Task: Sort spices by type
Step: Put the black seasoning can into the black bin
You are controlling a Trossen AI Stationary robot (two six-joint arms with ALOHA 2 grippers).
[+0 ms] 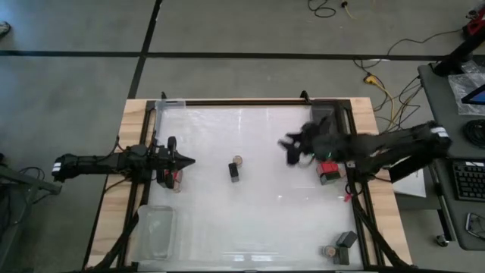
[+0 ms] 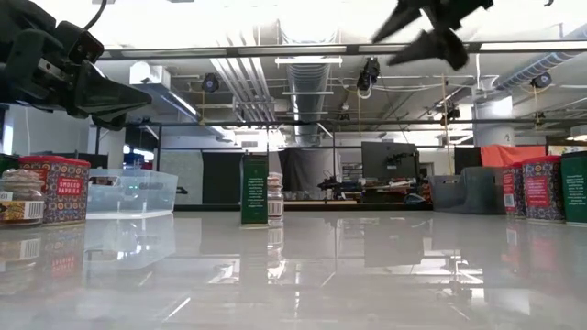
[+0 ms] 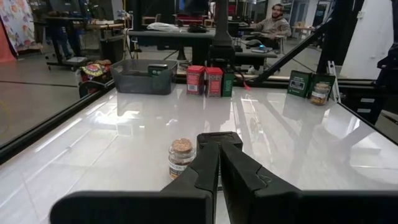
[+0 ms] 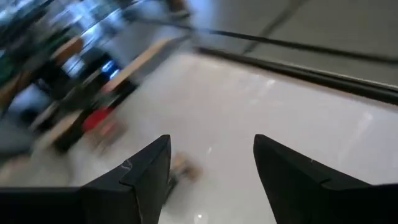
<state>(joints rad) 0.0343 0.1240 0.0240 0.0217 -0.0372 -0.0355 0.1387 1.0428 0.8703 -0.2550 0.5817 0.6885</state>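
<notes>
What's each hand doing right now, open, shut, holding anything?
Left hand: shut, empty, raised at the table's left side.
Right hand: open, empty, in the air over the table's right half.

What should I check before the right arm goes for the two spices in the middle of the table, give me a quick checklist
1. Right gripper open: ok, jaws spread in its wrist view.
2. Right gripper empty: ok.
3. Tan-topped jar and black box upright: ok in the low view.
4. Jar and box apart enough for a single grasp: not ok, they sit side by side.
5. Left gripper out of the way: ok, shut, at the table's left.
</notes>
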